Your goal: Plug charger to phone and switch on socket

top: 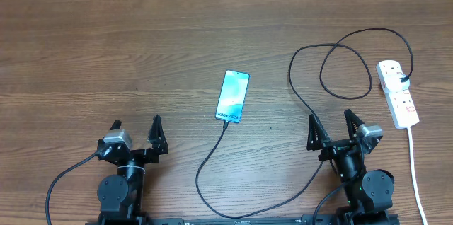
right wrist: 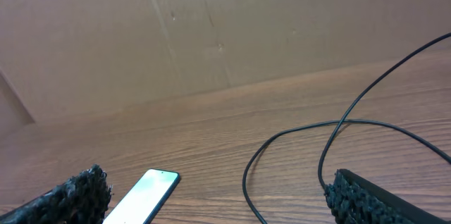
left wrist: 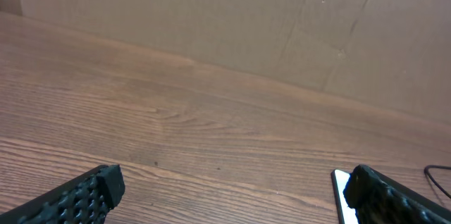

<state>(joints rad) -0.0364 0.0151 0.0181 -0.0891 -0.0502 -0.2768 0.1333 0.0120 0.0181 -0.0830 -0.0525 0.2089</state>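
Studded black fingers (left wrist: 84,197) are poking in at the bottom corners of the left wrist view. The left gripper (top: 136,123) is gaping wide, gripping nothing and hovering over bare wood. The right gripper (top: 330,117) is spreading just as far, its rough pads (right wrist: 373,197) also closing on nothing, with the cable passing on the table between them.

Between the two arms the phone (top: 233,97) is lying flat, a slim dark-edged slab with its pale blue screen glowing. The charger (top: 289,75), a thin black cable, is meeting the phone's near short edge, sweeping toward the arm bases, then curling up in loose loops to a white plug (top: 403,78) sitting in the socket (top: 398,97). That white oblong strip is lying at the far right, its white cord (top: 414,161) trailing off the near edge. Grained brown wood is covering the table (top: 106,48).
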